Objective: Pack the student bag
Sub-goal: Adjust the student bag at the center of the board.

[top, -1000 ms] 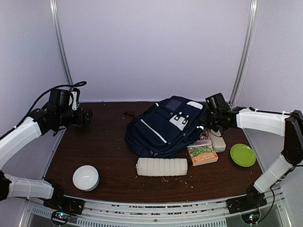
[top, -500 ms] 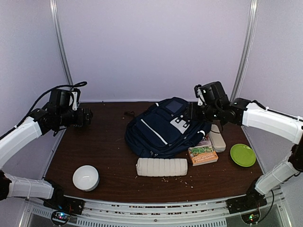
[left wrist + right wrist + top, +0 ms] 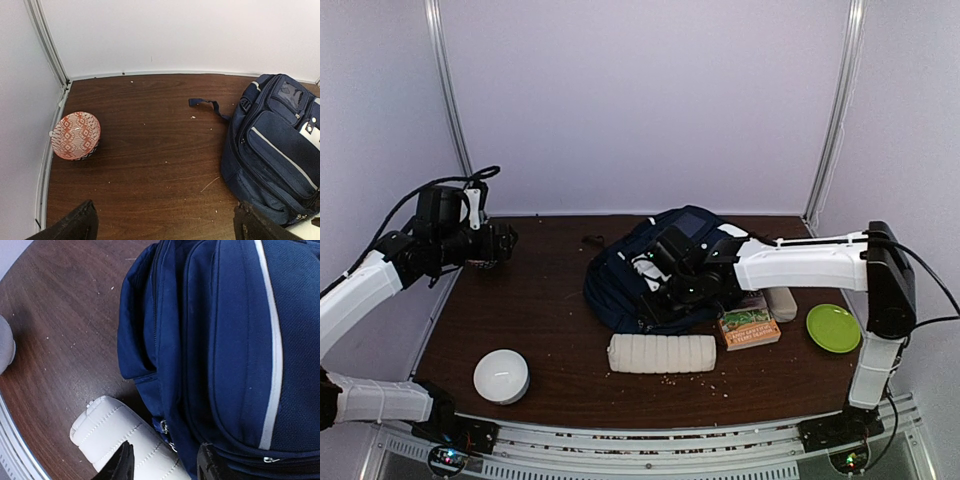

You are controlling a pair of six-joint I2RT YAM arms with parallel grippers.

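Observation:
The student bag (image 3: 620, 272), a dark navy backpack with white trim, lies flat in the middle of the table. It also shows in the left wrist view (image 3: 280, 150) and fills the right wrist view (image 3: 235, 340). My right gripper (image 3: 660, 295) hangs open and empty over the bag's near-left edge, its jaws (image 3: 165, 467) astride the zipper seam above the white ribbed pouch (image 3: 120, 440). My left gripper (image 3: 505, 243) is open and empty, raised at the far left, well away from the bag. In the left wrist view it (image 3: 165, 230) has only bare table between its fingers.
The white ribbed pouch (image 3: 661, 353) lies just in front of the bag. A book (image 3: 748, 327), a white case (image 3: 781, 300) and a green plate (image 3: 833, 327) sit to the right. A white bowl (image 3: 501, 376) stands front left. A red patterned bowl (image 3: 75, 135) sits by the left wall.
My right arm has swung left from the bag's far-right side, across the bag, and lowered over its near-left edge. The left arm has barely moved.

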